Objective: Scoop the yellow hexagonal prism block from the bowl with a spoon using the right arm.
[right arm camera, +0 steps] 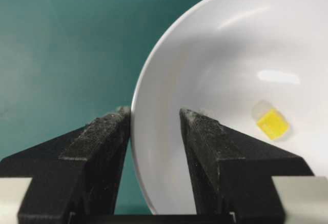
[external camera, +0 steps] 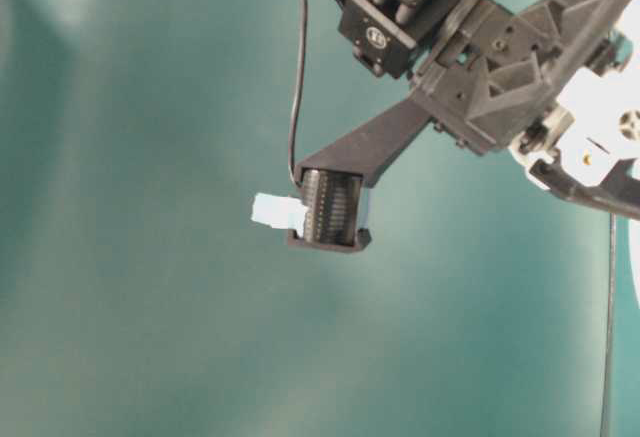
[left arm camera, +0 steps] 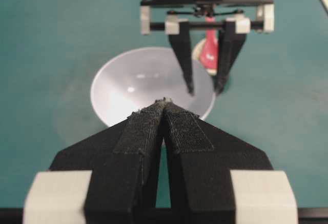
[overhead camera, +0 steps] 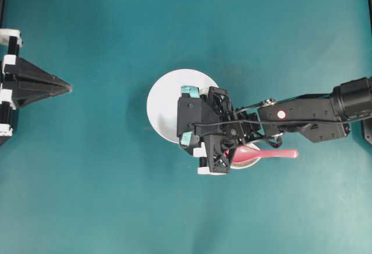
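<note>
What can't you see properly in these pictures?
- Tiny bright yellow faceted block: shows only in the right wrist view; overhead, the right gripper covers it.
- Glossy pink-red spoon: its scoop is under the arm overhead.
- Large round white bowl: partly covered overhead, cut off in the right wrist view.
- Small dish under the spoon: mostly hidden.

A teal table (overhead camera: 87,178) carries the white bowl (overhead camera: 163,100) and a small dish (overhead camera: 247,162) just beside it.

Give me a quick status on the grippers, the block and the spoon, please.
Right gripper open, straddling bowl rim, empty. Left gripper shut, parked clear. Yellow block in bowl; spoon lies in the small dish, under the right arm.
</note>
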Motion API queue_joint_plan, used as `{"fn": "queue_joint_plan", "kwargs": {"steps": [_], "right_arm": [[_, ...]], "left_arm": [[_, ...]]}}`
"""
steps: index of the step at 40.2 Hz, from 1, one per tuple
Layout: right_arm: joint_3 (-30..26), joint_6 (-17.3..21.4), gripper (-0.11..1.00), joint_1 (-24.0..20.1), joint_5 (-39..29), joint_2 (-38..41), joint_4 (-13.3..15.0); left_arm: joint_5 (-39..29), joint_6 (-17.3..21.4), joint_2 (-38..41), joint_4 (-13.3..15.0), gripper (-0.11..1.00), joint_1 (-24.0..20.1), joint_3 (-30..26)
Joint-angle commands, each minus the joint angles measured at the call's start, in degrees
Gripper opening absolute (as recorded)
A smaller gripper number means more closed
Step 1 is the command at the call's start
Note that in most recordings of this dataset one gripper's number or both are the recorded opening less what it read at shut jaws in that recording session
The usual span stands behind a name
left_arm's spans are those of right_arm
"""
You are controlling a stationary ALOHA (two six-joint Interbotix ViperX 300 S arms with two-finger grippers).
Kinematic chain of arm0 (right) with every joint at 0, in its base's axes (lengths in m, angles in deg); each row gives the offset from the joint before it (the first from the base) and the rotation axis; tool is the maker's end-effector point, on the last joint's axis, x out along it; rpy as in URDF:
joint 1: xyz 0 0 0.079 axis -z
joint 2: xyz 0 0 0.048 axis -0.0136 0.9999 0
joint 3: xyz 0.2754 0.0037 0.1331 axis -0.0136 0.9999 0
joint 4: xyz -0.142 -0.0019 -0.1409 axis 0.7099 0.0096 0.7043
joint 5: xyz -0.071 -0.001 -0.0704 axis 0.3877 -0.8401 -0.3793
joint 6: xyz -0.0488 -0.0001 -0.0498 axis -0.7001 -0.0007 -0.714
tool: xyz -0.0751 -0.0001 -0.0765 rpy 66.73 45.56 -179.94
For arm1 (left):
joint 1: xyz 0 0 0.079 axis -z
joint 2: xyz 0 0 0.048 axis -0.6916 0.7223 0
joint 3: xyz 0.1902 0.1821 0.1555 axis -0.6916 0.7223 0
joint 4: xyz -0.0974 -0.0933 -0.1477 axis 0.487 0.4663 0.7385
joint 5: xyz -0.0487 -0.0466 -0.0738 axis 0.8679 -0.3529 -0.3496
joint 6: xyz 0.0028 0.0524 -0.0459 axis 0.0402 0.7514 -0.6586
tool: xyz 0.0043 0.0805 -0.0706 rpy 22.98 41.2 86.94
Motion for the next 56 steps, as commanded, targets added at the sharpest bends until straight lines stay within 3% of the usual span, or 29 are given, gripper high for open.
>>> {"fn": "queue_joint_plan", "kwargs": {"steps": [1,16,29,40,45,56], "right_arm": [[0.53,0.09,0.49,0.09,1.93,-2.64,0.09],[12.83,0.09,0.49,0.26,23.29,-10.2,-0.09],[21.45,0.09,0.48,0.44,31.03,-14.5,-0.26],[26.81,-0.35,0.48,0.53,39.2,-14.77,-2.64],[29.71,-2.29,0.47,0.62,43.59,-14.85,-6.15],[39.38,-9.67,0.48,-0.26,60.56,-14.85,-19.34]], "left_arm": [[0.26,-0.09,0.26,-0.09,-0.01,-0.18,-1.58],[0.35,-0.09,0.44,-0.09,-0.01,-0.18,-1.58],[0.26,-0.18,0.53,-0.09,-0.01,-0.18,-1.49],[0.26,-0.18,0.53,-0.09,-0.01,-0.18,-1.49],[0.26,-0.18,0.53,-0.09,-0.01,-0.18,-1.49],[0.26,-0.09,0.7,-0.09,-0.01,-0.18,-1.49]]}}
